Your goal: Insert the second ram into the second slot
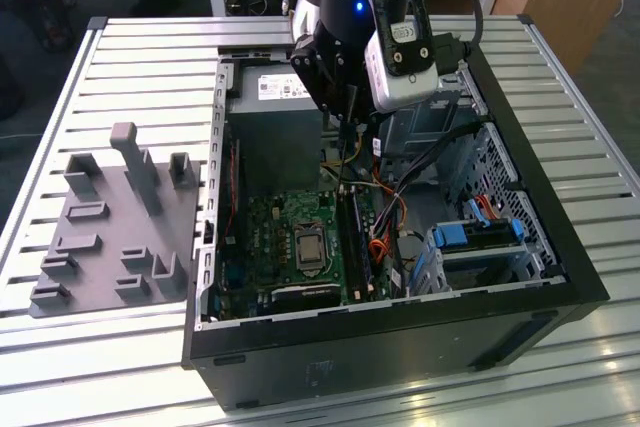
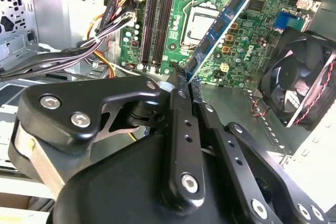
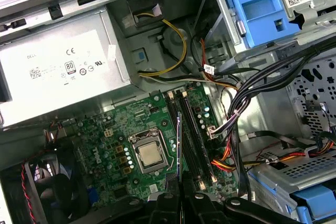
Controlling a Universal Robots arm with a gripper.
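**SECOND RAM HELD OVER BOARD, NOT SEATED**

The second ram, blue with dark chips, is clamped at one end by the closed fingers of the gripper. Its long axis runs away from them over the motherboard. The first wrist view shows it edge-on, at an angle to the black memory slots and just beside them. The power supply carries a white printed label. The exterior view shows the open computer case on the slatted tabletop.

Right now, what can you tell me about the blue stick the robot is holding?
The second ram is a thin, flat blue circuit board with small dark chips along its face. The gripper pinches one end; the rest sticks out free above the green motherboard, not in the black slots.
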